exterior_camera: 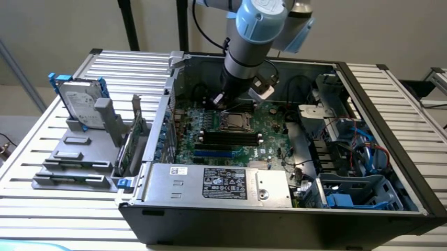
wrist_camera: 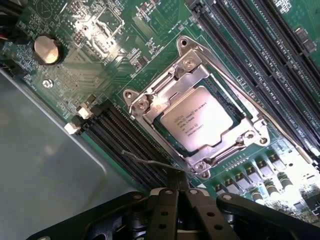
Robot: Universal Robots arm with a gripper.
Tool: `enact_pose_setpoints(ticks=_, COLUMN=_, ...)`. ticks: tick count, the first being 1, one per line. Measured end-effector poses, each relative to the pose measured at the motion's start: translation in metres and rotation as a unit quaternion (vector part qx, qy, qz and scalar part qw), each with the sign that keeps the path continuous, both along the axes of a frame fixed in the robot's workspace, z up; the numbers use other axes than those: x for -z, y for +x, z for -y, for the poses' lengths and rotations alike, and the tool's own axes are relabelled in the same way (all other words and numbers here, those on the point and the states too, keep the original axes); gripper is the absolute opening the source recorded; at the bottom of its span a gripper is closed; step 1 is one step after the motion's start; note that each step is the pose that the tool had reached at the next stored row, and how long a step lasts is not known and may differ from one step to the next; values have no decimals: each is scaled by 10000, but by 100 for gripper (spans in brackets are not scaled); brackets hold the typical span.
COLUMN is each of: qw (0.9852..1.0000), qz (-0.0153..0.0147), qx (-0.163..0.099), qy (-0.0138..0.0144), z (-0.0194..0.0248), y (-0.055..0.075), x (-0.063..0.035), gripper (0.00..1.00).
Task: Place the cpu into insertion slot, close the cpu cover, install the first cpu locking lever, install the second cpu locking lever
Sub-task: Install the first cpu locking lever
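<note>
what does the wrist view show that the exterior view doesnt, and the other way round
Wrist view: the print on the cpu, the cpu cover lying closed around it, a coin battery, and a thin lever wire by the shut gripper.
Exterior view: the whole open case, the power supply, and a hard drive outside on the table.
Both: the cpu, the green board and the black memory slots.

cpu [wrist_camera: 202, 119] beneath cpu cover [wrist_camera: 152, 111]
</note>
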State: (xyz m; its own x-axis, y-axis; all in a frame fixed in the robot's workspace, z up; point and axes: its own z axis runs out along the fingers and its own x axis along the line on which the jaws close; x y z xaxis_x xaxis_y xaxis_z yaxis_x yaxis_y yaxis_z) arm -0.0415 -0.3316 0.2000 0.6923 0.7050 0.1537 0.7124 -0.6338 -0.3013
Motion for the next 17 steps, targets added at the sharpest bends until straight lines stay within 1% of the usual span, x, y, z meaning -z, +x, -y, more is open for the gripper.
enact_pose_setpoints(ticks=4, qw=10000, qz=0, qx=-2, qy=-20, z=-6, y=39, x=13, gripper=11)
enact_pose_setpoints(ticks=5, qw=10000, qz=-1, qx=-3, qy=-30, z=-7, y=49, x=14, gripper=11)
enact_pose_setpoints(ticks=7, qw=10000, qz=-7, qx=-3, qy=-60, z=-8, y=59, x=15, gripper=11)
enact_pose_setpoints(ticks=8, qw=10000, qz=-20, qx=-3, qy=-75, z=-8, y=60, x=16, gripper=11)
enact_pose_setpoints(ticks=9, qw=10000, qz=-41, qx=-4, qy=-84, z=-8, y=60, x=15, gripper=11)
enact_pose_setpoints(ticks=11, qw=9999, qz=-82, qx=-4, qy=-94, z=-8, y=60, x=15, gripper=11)
enact_pose_setpoints(ticks=12, qw=9999, qz=-93, qx=-4, qy=-96, z=-9, y=59, x=15, gripper=11)
enact_pose_setpoints(ticks=17, qw=9999, qz=-114, qx=-5, qy=-96, z=-20, y=66, x=24, gripper=11)
